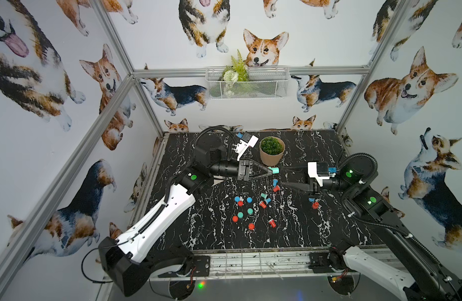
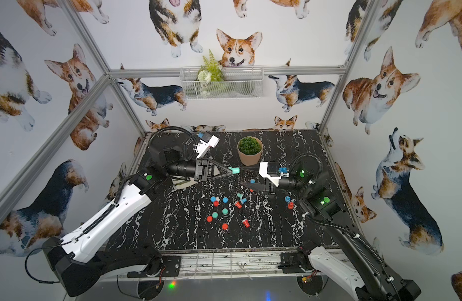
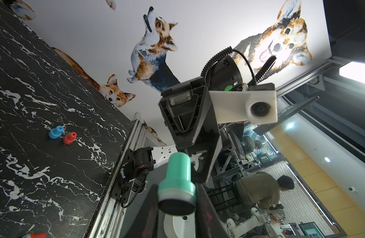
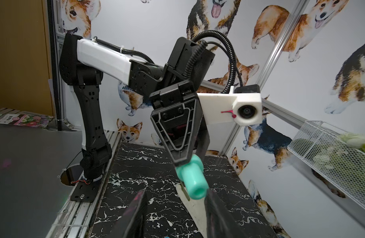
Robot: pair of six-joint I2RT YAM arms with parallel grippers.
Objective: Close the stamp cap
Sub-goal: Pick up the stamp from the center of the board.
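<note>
One teal stamp [image 1: 275, 170] is hanging in the air above the black marbled counter [image 1: 211, 234]. The left pincer [image 1: 271, 171] is pinching its wide end, so the narrow handle is pointing toward the right pincer [image 1: 280, 176]. That pincer's jaws are standing spread, with one tip just beside the handle and nothing clamped between them. The left wrist view is showing a dark round face on the stamp's wide end. Small loose pieces are lying scattered on the counter below: about seven red pieces [image 1: 235, 219], five blue pieces [image 1: 249, 200] and three teal pieces [image 1: 250, 210], though the tight cluster is making that count uncertain. One potted plant [image 1: 272, 151] is standing near the held stamp, and one wire basket [image 1: 247, 83] holding greenery is hanging on the back wall. In the right wrist view, one printed leaflet [image 4: 23, 119] is lying outside the frame, its writing too small to read.
</note>
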